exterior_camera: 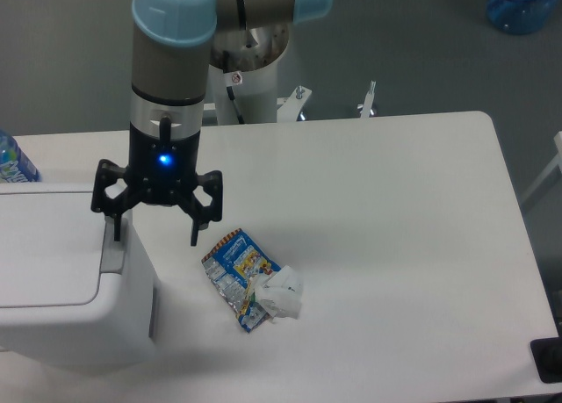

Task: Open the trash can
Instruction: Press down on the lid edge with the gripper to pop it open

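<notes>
Trash can under spread tool

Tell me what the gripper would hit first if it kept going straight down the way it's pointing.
Probably the trash can. The open gripper points downward, with one finger over the grey push tab at the lid's edge and the other over the bare table beside the bin. Depth is unclear from this single view.

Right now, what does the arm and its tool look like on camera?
The arm is a grey cylinder with light blue joint caps. Its wrist has a silver band above a black section with a lit blue light. The tool is black, with two open-framed linkage fingers.
</notes>
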Tool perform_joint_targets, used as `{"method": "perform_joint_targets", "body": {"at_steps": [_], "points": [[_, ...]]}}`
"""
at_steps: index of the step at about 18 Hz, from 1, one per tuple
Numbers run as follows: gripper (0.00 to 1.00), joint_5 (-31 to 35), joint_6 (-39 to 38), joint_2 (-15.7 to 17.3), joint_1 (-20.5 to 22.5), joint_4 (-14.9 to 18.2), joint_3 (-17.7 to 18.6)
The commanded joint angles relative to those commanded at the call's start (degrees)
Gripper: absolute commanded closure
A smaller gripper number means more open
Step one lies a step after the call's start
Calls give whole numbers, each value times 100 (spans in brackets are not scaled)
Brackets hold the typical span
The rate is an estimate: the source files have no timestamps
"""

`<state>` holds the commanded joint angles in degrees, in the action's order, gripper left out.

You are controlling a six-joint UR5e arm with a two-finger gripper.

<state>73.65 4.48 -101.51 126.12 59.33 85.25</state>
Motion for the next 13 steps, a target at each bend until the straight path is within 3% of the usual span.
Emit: {"method": "perform_joint_targets", "body": {"at_steps": [13], "points": [[0,9,62,-53,0,0,-18]]}}
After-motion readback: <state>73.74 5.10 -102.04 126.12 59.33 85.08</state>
